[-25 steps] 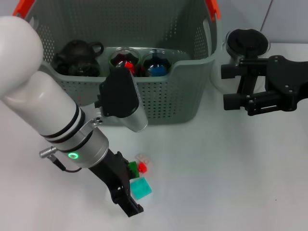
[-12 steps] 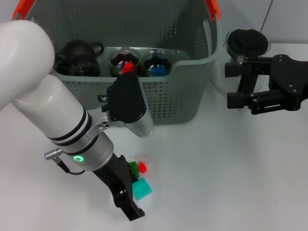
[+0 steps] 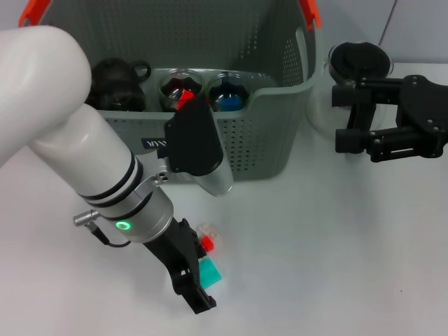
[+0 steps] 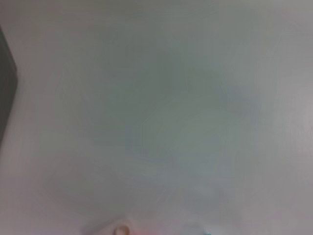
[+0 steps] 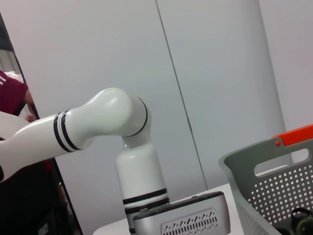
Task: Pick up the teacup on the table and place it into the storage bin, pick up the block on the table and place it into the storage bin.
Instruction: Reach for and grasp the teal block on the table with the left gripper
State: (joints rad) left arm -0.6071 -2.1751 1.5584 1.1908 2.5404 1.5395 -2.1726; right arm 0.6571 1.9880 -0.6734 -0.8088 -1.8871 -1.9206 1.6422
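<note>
**A:** The block, a small teal plastic cube (image 3: 211, 272), lies on the plain white table (image 3: 336, 266) near the front edge, with a little red, green and clear piece (image 3: 207, 241) just beyond it. How will it handle?

**B:** My guess is light, stiff and smooth. Its flat faces should suit a pinch across two opposite sides, but glossy plastic may slip if the fingers catch only a corner.

**A:** And the left gripper (image 3: 194, 278)?

**B:** It hangs low over the block, its black fingers pointing toward the near edge, and the teal cube shows at its right side. Those fingers are spread and have not closed on anything.

**A:** The right gripper (image 3: 350, 120)?

**B:** It is parked at the far right beside a clear glass pitcher with a black lid (image 3: 358, 63); its two black fingers stand apart with nothing between them.

**A:** Where does the block go?

**B:** Into the large grey perforated plastic storage bin (image 3: 266, 133) at the far side. It has rigid walls and orange handle clips. A dark round teapot (image 3: 115, 84) and two glass cups (image 3: 180, 87) already sit inside.
</note>
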